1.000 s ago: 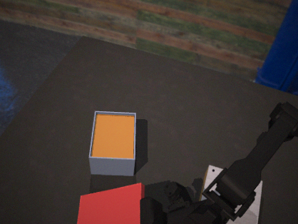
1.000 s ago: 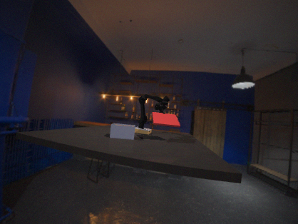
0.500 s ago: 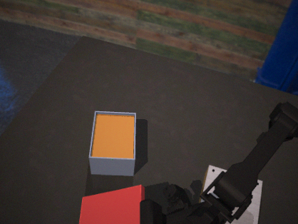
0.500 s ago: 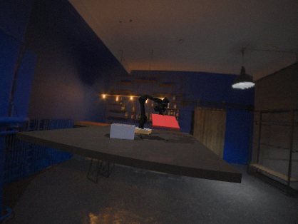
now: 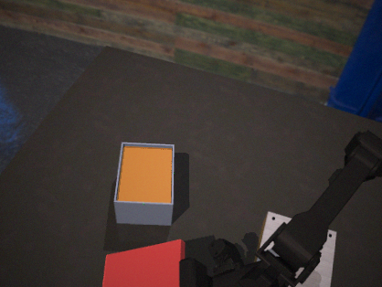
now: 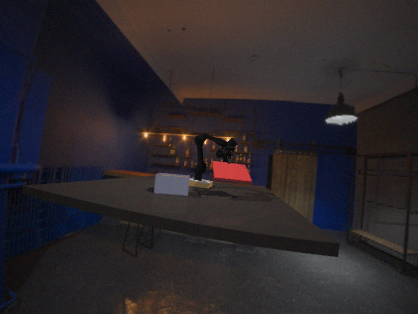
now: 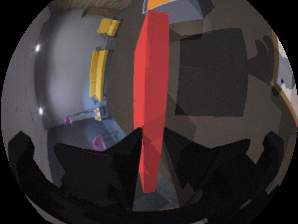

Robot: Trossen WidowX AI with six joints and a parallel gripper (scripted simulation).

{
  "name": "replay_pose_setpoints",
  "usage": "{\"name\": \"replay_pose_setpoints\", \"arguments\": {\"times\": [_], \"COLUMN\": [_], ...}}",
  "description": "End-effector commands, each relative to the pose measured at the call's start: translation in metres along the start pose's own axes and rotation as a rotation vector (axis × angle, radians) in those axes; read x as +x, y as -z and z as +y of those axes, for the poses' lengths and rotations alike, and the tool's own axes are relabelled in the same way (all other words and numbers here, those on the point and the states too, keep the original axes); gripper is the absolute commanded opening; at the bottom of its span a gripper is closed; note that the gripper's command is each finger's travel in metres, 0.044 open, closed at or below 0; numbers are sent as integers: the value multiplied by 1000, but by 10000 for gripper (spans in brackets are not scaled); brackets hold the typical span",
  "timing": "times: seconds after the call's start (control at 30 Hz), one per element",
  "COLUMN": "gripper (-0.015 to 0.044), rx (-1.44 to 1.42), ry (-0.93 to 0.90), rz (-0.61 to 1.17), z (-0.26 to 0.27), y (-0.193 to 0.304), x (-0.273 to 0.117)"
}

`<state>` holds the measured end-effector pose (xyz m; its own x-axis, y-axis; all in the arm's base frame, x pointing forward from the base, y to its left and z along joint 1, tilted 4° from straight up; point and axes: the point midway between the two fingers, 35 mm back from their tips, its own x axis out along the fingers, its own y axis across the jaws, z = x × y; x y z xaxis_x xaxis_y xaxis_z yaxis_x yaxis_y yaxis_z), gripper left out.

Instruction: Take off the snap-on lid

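Dark table (image 5: 228,137) on grey floor (image 5: 238,32), blue walls around. Grey storage box (image 5: 143,213), orange inside, uncovered, well back from table edges. Red lid (image 5: 143,267) near box's front side, held above table, pinched at one edge by gripper (image 5: 194,270), jaws clamped.

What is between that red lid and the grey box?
Only bare dark table and the lid's shadow, by the top view. The red lid, held in the gripper, sits apart from the open box.
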<state>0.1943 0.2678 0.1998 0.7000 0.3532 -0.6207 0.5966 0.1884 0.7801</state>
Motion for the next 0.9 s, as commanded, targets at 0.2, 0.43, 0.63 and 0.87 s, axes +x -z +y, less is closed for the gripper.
{"name": "replay_pose_setpoints", "arguments": {"times": [0.2,0.43,0.63,0.87], "gripper": [0,0,0,0], "rx": [5,5,5,5], "ry": [-8,-8,-8,-8], "rz": [-3,-3,-3,-3], "z": [-4,-9,-12,-17], "y": [0,0,0,0], "x": [5,9,12,15]}}
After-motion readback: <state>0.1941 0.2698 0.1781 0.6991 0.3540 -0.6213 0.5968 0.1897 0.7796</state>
